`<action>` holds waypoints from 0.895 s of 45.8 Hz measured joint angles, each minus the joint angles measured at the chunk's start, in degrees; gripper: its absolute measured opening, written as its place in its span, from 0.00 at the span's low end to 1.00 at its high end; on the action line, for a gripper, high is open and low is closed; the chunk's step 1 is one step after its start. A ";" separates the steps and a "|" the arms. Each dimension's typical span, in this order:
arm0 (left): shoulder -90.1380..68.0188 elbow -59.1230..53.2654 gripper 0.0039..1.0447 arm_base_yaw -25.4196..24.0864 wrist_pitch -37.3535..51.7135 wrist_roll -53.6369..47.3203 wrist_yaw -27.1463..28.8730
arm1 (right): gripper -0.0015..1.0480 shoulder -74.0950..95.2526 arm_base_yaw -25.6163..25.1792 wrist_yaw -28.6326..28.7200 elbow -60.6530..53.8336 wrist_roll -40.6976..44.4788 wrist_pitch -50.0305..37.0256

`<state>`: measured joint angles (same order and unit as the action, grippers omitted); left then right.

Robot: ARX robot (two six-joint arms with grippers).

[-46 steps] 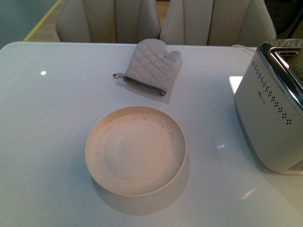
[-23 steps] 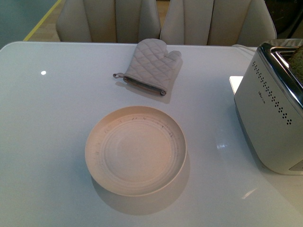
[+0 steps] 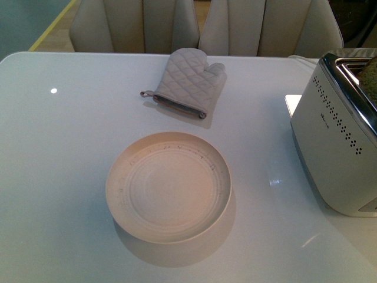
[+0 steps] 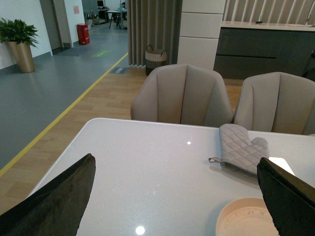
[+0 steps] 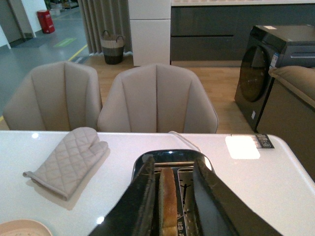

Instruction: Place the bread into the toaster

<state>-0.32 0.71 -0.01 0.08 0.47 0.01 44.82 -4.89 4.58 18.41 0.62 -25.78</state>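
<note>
Now bread (image 5: 169,201) upright in toaster (image 5: 172,164) slot, plate (image 3: 169,187) empty

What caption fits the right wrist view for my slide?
Right claw poised over the toaster, bread slice standing in a slot below its fingers; oven mitt lying nearby.

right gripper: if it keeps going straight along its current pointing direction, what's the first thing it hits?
Likely the cabinets beyond the chairs. In the right wrist view the right gripper points about level over the toaster, with the bread below the fingers, already in a slot. The bread would probably stay below; depth is unclear.
</note>
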 joint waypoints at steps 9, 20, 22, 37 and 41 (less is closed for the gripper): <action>0.00 0.00 0.94 0.00 0.00 0.00 0.00 | 0.02 -4.31 4.44 -4.04 -5.07 -0.07 -0.68; 0.00 0.00 0.94 0.00 0.00 0.00 0.00 | 0.02 -11.72 4.66 -4.59 -11.13 -0.17 0.15; 0.00 0.00 0.94 0.00 0.00 0.00 0.00 | 0.02 -12.96 4.66 -4.57 -11.98 -0.17 0.72; 0.00 0.00 0.94 0.00 0.00 0.00 0.00 | 0.02 -20.68 4.68 -4.57 -15.26 -0.17 5.09; 0.00 0.00 0.94 0.00 0.00 0.00 0.02 | 0.02 -22.99 4.68 -4.57 -15.87 -0.17 6.75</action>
<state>-0.32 0.71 -0.01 0.08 0.47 0.03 21.82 -0.21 0.01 2.55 0.45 -19.03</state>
